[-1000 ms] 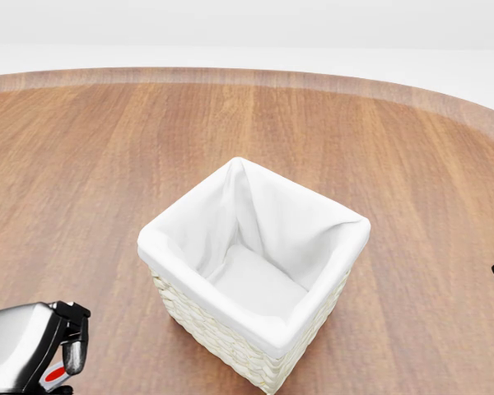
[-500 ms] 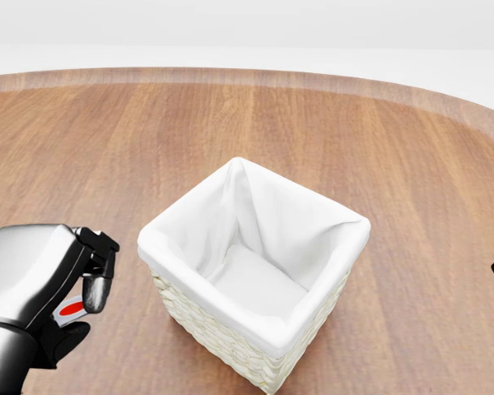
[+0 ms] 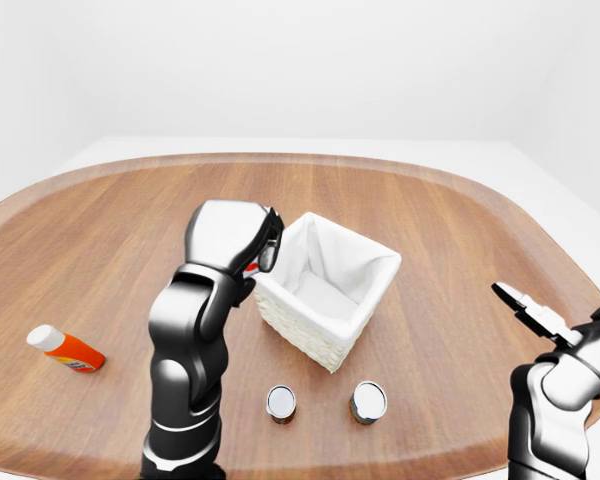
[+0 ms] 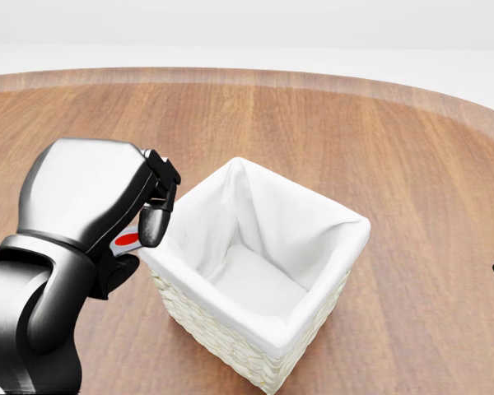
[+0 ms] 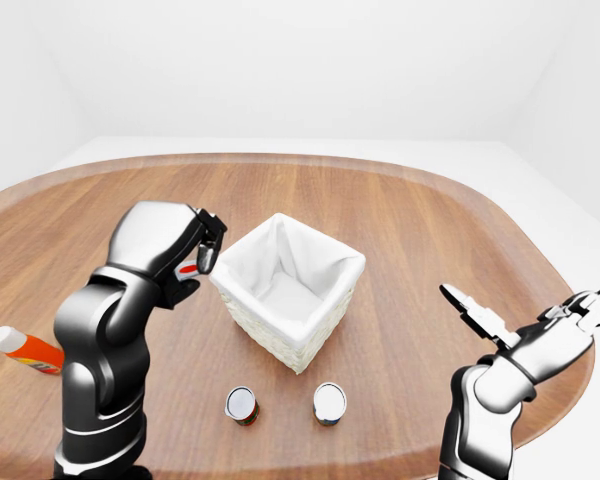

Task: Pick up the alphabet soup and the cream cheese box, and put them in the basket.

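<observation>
Transport step is judged: in the left-eye view the right hand (image 3: 525,305) is spread empty. In the head view the left hand (image 4: 136,222) is clenched on a red-marked item (image 4: 125,239), perhaps the cream cheese box, beside the basket (image 4: 313,317); release over it is needed.

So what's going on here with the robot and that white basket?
The robot's left hand is raised beside the basket's left rim in the head view, fingers closed round a small item with a red mark, too hidden to identify. The basket looks empty. Two cans stand on the table below it in the left-eye view, and an orange bottle lies at far left. The right hand hangs open, off to the right.
</observation>
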Robot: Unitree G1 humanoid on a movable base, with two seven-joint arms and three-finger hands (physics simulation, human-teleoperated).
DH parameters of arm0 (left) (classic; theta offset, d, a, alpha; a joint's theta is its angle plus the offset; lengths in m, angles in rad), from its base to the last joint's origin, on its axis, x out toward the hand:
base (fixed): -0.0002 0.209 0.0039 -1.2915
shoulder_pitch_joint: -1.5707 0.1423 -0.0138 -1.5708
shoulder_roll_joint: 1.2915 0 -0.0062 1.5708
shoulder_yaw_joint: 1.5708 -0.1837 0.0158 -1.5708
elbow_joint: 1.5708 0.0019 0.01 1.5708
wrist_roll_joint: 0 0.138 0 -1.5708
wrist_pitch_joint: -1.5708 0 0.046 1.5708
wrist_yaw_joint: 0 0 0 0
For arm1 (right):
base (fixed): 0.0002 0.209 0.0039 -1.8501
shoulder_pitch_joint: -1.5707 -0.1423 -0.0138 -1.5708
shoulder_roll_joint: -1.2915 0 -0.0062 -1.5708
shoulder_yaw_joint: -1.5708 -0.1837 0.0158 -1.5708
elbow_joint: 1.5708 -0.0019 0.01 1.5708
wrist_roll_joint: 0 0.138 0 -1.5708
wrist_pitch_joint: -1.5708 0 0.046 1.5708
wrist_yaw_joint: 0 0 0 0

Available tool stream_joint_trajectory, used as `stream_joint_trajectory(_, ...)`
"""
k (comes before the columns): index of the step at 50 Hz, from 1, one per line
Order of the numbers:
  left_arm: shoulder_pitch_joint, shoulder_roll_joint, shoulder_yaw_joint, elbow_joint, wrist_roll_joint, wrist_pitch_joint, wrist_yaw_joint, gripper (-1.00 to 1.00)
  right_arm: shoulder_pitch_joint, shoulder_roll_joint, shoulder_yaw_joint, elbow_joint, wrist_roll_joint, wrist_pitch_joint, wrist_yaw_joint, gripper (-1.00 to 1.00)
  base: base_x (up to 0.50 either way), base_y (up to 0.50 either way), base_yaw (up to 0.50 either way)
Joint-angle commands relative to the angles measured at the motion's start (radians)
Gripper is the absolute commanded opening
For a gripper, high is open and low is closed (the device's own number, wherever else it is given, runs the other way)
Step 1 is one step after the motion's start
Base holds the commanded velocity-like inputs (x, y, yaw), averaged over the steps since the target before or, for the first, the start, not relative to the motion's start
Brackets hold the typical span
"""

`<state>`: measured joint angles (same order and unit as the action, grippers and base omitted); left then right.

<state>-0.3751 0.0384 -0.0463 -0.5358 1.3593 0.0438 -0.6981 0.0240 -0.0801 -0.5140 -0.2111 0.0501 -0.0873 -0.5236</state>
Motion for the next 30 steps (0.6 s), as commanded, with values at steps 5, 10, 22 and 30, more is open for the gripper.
stream_joint_trajectory(5, -0.220, -0.083, -0.077, 0.125, 0.157, -0.018, 0.000, -1.00, 0.004, 0.004, -0.002, -0.013, 0.005, 0.000, 0.000, 1.00, 0.00, 0.00, 0.00)
stream_joint_trajectory(10, -0.282, -0.112, -0.088, 0.154, 0.181, -0.016, 0.000, -1.00, 0.004, 0.004, -0.003, -0.013, 0.005, 0.000, 0.000, 1.00, 0.00, 0.00, 0.00)
stream_joint_trajectory(22, -0.356, -0.150, -0.105, 0.218, 0.242, -0.031, 0.000, -1.00, 0.005, 0.004, -0.003, -0.012, 0.007, 0.000, 0.000, 1.00, 0.00, 0.00, 0.00)
stream_joint_trajectory(30, -0.377, -0.184, -0.120, 0.322, 0.239, -0.019, 0.000, -1.00, 0.006, 0.004, -0.004, -0.018, 0.009, 0.000, 0.000, 1.00, 0.00, 0.00, 0.00)
